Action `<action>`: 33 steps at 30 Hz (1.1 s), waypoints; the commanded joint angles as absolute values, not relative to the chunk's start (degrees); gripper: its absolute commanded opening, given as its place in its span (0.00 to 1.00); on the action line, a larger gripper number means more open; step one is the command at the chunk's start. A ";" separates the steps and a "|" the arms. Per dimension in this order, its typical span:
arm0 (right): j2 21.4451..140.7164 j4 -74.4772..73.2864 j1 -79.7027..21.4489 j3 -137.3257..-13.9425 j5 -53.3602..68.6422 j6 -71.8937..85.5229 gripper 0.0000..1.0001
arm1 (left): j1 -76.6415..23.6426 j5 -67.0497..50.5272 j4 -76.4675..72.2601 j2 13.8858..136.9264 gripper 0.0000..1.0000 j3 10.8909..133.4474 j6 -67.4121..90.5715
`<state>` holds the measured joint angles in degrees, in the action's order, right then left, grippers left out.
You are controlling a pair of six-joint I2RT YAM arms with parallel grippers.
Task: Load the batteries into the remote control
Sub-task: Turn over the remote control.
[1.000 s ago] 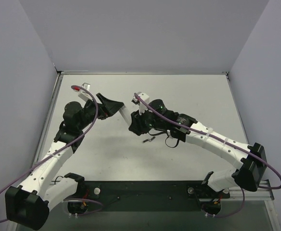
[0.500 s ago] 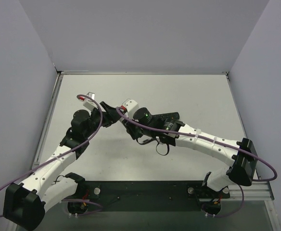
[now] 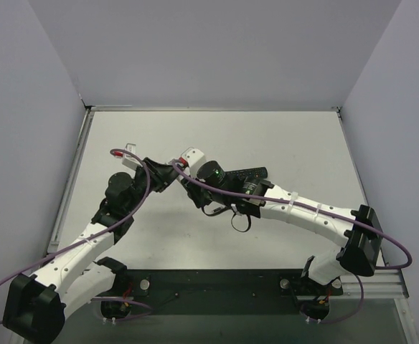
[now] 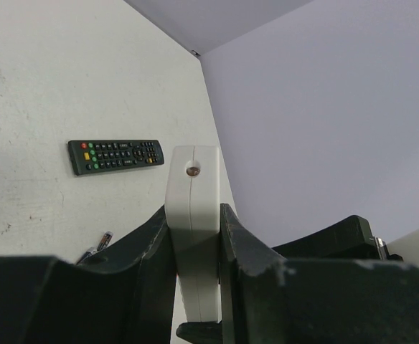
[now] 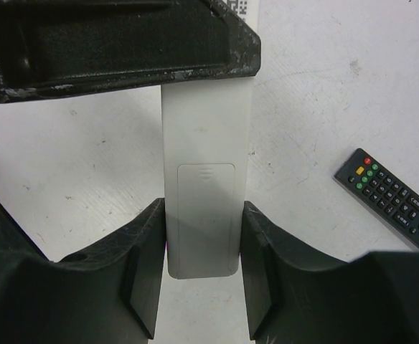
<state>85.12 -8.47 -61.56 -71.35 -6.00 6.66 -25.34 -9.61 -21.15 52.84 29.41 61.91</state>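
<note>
Remote control (image 5: 206,143) clamped between fingers of left end effector (image 4: 194,218) and right end effector (image 5: 204,218)

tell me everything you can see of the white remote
The white remote is a slim, matte plastic bar held between both grippers. Its back faces the right wrist camera, with the battery cover in place. One end has a small reddish lens. The left gripper clamps that end; the right gripper grips its long edges.

We are seeing a plain white remote control (image 5: 206,179), a black remote (image 4: 116,155) carrying red, green, yellow and white buttons, and a speckled off-white table (image 4: 37,86).
</note>
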 commanded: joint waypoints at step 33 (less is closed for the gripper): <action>82.97 -16.52 -58.62 -74.61 5.36 8.97 0.70 | -24.96 -8.08 -16.43 50.10 0.00 27.51 65.39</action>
